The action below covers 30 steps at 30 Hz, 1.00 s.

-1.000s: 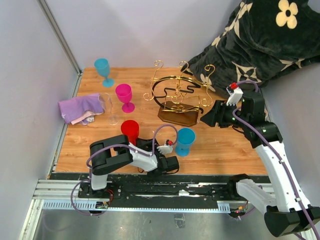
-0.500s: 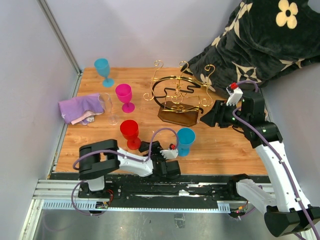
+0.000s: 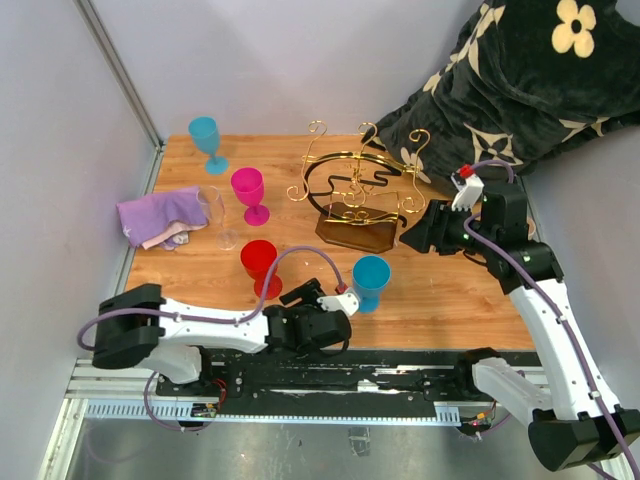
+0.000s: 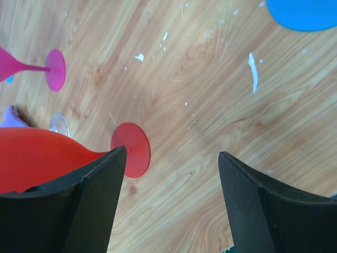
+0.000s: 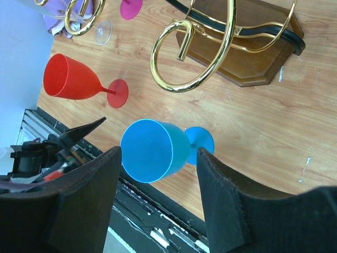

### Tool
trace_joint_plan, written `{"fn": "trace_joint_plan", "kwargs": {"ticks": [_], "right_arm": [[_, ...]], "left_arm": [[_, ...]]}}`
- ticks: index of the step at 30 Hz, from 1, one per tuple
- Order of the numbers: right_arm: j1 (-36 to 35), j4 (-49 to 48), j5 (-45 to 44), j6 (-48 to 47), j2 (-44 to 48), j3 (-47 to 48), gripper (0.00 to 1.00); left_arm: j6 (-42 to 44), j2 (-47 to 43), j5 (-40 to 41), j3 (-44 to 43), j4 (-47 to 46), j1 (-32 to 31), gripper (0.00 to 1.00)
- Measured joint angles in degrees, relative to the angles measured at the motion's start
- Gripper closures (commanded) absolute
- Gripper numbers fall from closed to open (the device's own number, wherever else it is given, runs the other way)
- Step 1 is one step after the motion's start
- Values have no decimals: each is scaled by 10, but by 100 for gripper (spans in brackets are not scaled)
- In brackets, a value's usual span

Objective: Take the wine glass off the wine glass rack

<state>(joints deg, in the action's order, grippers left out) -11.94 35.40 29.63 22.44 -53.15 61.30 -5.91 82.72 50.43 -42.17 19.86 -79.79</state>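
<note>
The gold wire wine glass rack (image 3: pixel 355 185) stands on its dark brown base (image 3: pixel 352 234) at the middle back; I see no glass hanging on it. It also shows in the right wrist view (image 5: pixel 208 58). My right gripper (image 3: pixel 412 237) is open and empty, hovering just right of the base. A blue glass (image 3: pixel 370 280) stands in front of the rack, seen below the right gripper (image 5: pixel 158 153). A red glass (image 3: pixel 260 265) stands to its left. My left gripper (image 3: pixel 305 300) is open and empty, low by the near edge, beside the red glass (image 4: pixel 37 158).
A magenta glass (image 3: pixel 248 192), a clear glass (image 3: pixel 215 215), a second blue glass (image 3: pixel 207 140) and a purple cloth (image 3: pixel 160 215) sit at the left. A black floral cushion (image 3: pixel 520 70) fills the back right corner. Grey walls bound the left and back.
The left arm's elbow has swung left along the near edge and its gripper is still between the red and blue glasses. The right arm has not moved.
</note>
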Motion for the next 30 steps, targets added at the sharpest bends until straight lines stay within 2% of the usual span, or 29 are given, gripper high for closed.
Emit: {"fn": "trace_joint_plan", "kwargs": {"ticks": [8, 14, 18, 20, 22, 26, 27, 30], "right_arm": [[0, 2, -2, -1, -10, 6, 37], [0, 23, -6, -5, -29, 63, 32], [0, 59, -12, -22, -70, 153, 23], [1, 75, -21, -34, -99, 205, 19], [1, 83, -34, -46, -125, 249, 14], [2, 85, -60, -61, -158, 289, 5], [4, 86, -68, -63, -164, 293, 2], [19, 91, -86, -63, -185, 303, 1]], "left_arm": [[-2, -128, -82, -59, 54, -2, 26], [-9, -165, -107, -141, 71, -3, 10], [-16, -160, -111, -229, 80, 14, 8], [-23, -162, -142, -276, 80, 75, 8], [-36, -169, -181, -307, 76, 177, 6], [-76, -166, -229, -368, 104, 455, 4], [-85, -163, -236, -383, 117, 509, 3], [-107, -161, -259, -404, 140, 589, 3]]}}
